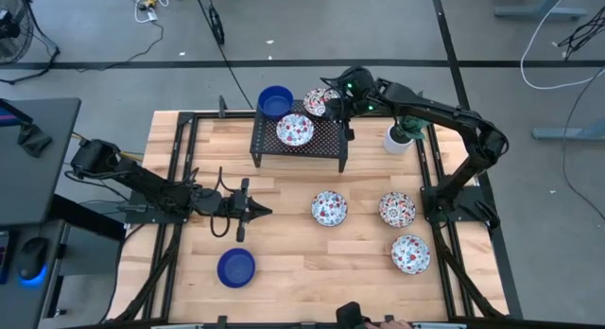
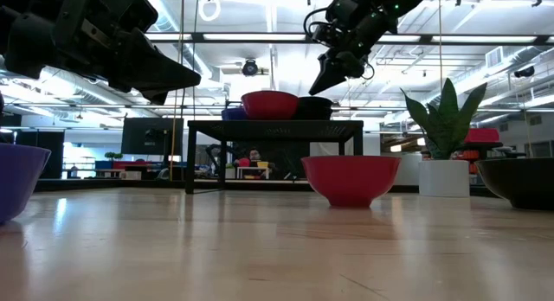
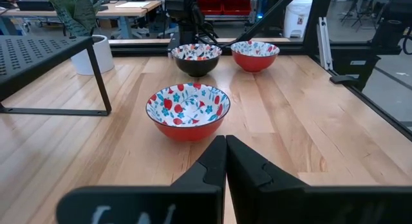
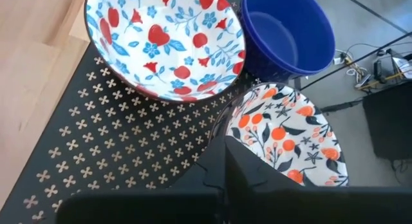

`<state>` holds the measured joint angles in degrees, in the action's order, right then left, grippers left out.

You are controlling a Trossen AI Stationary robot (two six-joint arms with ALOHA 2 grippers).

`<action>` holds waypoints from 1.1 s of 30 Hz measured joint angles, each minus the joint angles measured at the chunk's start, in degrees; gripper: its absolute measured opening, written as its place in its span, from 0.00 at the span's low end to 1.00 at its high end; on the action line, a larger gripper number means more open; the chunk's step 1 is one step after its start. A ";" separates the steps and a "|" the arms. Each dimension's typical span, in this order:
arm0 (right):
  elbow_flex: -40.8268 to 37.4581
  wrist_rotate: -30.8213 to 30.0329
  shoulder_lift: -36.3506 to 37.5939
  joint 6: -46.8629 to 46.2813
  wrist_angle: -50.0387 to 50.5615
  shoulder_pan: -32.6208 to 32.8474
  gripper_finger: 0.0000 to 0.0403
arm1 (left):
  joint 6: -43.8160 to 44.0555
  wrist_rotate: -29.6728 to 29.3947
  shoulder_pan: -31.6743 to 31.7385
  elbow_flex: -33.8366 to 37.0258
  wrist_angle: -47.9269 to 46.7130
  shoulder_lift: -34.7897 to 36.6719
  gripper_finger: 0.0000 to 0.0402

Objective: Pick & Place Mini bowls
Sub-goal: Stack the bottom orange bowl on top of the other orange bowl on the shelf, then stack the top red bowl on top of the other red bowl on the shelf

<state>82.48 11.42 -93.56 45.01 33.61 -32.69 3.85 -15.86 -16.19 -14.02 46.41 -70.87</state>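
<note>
A black perforated rack (image 1: 321, 147) at the table's far side carries three mini bowls: a blue one (image 1: 275, 102), a red-and-blue floral one (image 1: 295, 131) and an orange-patterned one (image 1: 317, 102) at its far edge. My right gripper (image 1: 334, 108) is shut and slants down over the orange-patterned bowl (image 4: 283, 137), its tips by that bowl's rim. On the table rest three floral bowls (image 1: 329, 208) (image 1: 397, 208) (image 1: 410, 253) and a blue bowl (image 1: 236, 267). My left gripper (image 1: 267, 212) is shut and hovers level above the table's left middle, pointing at the nearest floral bowl (image 3: 188, 111). My right gripper's shut fingertips (image 4: 225, 153) stand at the rim (image 4: 235, 124) of the orange-patterned bowl, coming slanting from above. In the low view they seem just over the bowl (image 2: 313, 106). I cannot tell whether they touch it.
A white pot with a green plant (image 1: 401, 136) stands right of the rack. Black metal frames (image 1: 430, 178) run along the table's left and right sides. A floral bowl stands between the rack and the table's near edge.
</note>
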 joint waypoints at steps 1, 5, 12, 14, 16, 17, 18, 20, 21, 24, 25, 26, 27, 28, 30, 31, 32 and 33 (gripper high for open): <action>0.00 0.00 0.00 0.00 0.22 0.00 0.01 | -0.01 0.00 0.00 0.00 0.00 0.00 0.04; -0.01 -0.42 0.00 0.18 0.78 0.00 0.01 | 0.01 0.00 -0.01 0.00 0.00 0.00 0.04; -0.01 -0.46 0.00 0.26 1.03 0.00 0.01 | 0.01 0.00 0.00 0.00 0.00 0.00 0.04; 0.00 -0.46 0.00 0.26 1.03 0.00 0.01 | 0.01 0.00 -0.01 0.00 0.00 0.00 0.04; 0.00 -0.46 0.00 0.26 1.09 0.00 0.01 | 0.01 0.00 -0.01 0.00 0.00 0.00 0.04; -0.02 -0.48 0.00 0.26 1.11 0.00 0.01 | 0.01 0.00 0.00 0.00 0.00 0.00 0.04; -0.01 -0.51 0.00 0.27 1.11 0.00 0.01 | 0.01 0.00 0.01 0.00 0.00 0.00 0.04; 0.00 -0.92 0.00 0.34 1.11 0.00 0.01 | 0.01 0.00 -0.01 0.00 0.00 0.00 0.04; 0.00 -1.32 0.00 0.46 1.17 0.00 0.01 | 0.01 0.00 0.00 0.00 0.00 0.00 0.04; -0.02 -1.97 -0.02 0.48 1.72 -0.01 0.01 | 0.01 0.01 -0.01 0.00 0.00 0.00 0.04; -0.02 -1.97 -0.02 0.54 2.05 -0.02 0.01 | 0.01 0.00 -0.01 0.00 0.00 0.00 0.04; -0.02 -1.99 -0.02 0.82 2.31 -0.02 0.01 | 0.01 0.00 -0.01 0.00 0.00 0.00 0.04; -0.02 -2.01 -0.02 1.08 2.47 -0.02 0.01 | 0.01 0.00 -0.01 0.00 0.00 0.00 0.04; -0.02 -2.01 -0.04 1.40 2.47 -0.02 0.01 | 0.01 0.00 0.00 0.00 0.02 0.00 0.04; -0.05 -2.01 -0.04 1.57 2.04 -0.02 0.01 | 0.00 0.00 -0.01 0.00 0.00 0.00 0.04; -0.07 -2.01 -0.05 1.56 1.36 -0.02 0.01 | 0.01 0.00 0.00 0.00 0.00 0.00 0.04; -0.07 -2.01 -0.07 1.55 0.37 -0.02 0.01 | 0.01 0.00 -0.01 0.00 0.00 0.00 0.04; -0.07 -2.01 -0.09 1.46 -0.48 -0.02 0.01 | 0.01 0.02 0.01 0.00 0.00 0.00 0.04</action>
<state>82.41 9.41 -93.65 46.48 33.13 -32.71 3.86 -15.84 -16.19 -14.02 46.41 -70.87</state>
